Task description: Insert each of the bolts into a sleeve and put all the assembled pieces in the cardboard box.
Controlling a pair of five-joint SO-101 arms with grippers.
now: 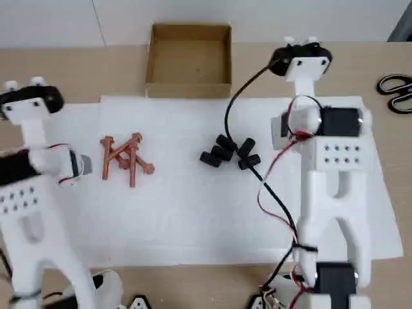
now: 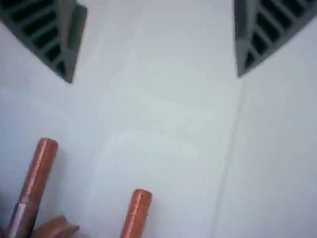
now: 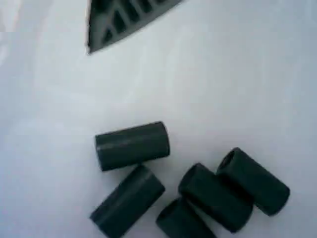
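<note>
My left gripper (image 2: 154, 77) is wide open, above bare foam (image 1: 193, 212) just beside the bolts (image 1: 126, 156). For my right gripper (image 3: 114, 29), over the sleeves (image 1: 228, 153), I cannot tell if it is wide or narrow. The box (image 1: 190, 61) stands beyond the foam and has no pieces in it.

I think the danger is in the bolt heap. The bolts lie crossed and touching, so closing on one may catch two or drag the others. The sleeves lie on their sides and may roll if I push them. A black cable (image 1: 230, 112) passes just beside them.

The bolts lie flat, with long axes crossing. Two run nearly straight front to back and the others go slanted. The sleeves' axes also differ.
</note>
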